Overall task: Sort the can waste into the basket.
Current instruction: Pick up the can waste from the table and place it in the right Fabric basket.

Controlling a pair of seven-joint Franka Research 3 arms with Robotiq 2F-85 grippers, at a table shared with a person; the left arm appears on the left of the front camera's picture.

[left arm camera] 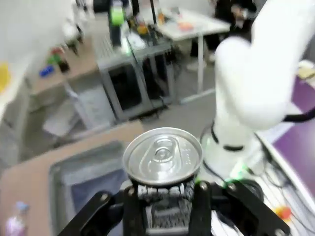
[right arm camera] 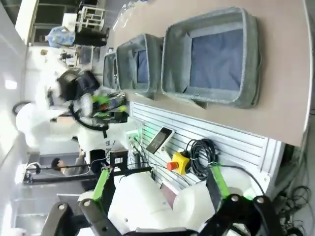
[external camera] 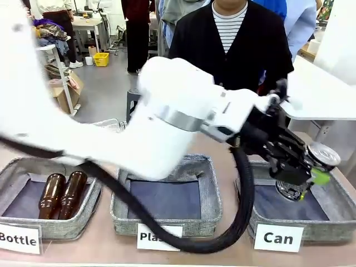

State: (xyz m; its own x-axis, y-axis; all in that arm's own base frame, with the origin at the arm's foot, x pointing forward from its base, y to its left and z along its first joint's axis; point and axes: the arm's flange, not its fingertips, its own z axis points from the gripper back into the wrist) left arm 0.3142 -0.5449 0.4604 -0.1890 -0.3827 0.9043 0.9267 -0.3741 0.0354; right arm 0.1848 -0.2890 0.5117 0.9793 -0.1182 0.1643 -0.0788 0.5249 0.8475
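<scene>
Your left end effector (left arm camera: 166,196) clamps a crushed can (left arm camera: 162,155) over the "Can" basket (external camera: 334,229); your right end effector (right arm camera: 160,184) is spread, empty.

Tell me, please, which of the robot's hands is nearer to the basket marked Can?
Left. The left hand holds a can just above the basket; the right hand, open, is off the near edge of the table, well away from it.
</scene>
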